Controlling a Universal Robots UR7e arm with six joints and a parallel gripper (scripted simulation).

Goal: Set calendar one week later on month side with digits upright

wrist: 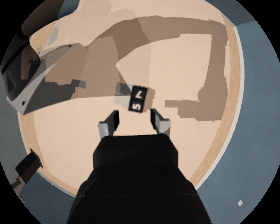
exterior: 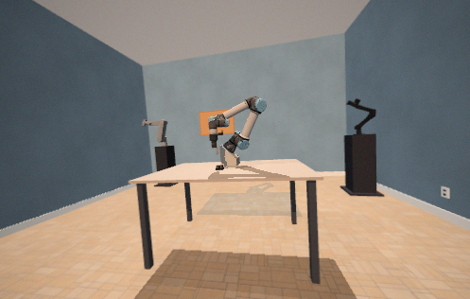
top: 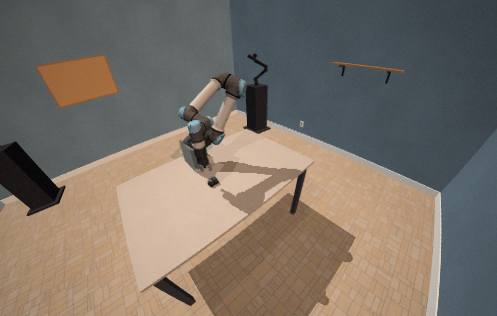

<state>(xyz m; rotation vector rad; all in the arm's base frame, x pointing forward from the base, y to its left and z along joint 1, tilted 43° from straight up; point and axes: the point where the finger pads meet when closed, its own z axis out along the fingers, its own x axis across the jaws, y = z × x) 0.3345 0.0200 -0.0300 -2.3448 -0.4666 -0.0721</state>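
Note:
The calendar is a small dark block on the table. In the wrist view two dark cube faces show in it, side by side, with a white 7 and a white 5, both turned sideways in the picture. The tray's walls and floor, the month's name and the cubes' front faces cannot be made out. My gripper is open and empty, pointing down above the table. It is clear of the calendar, almost straight above it.
The pale table carries the arm's grey base mount close behind the calendar. The arm's shadow lies across the table beside the calendar. Dark pedestals with other arms stand on the floor away from the table.

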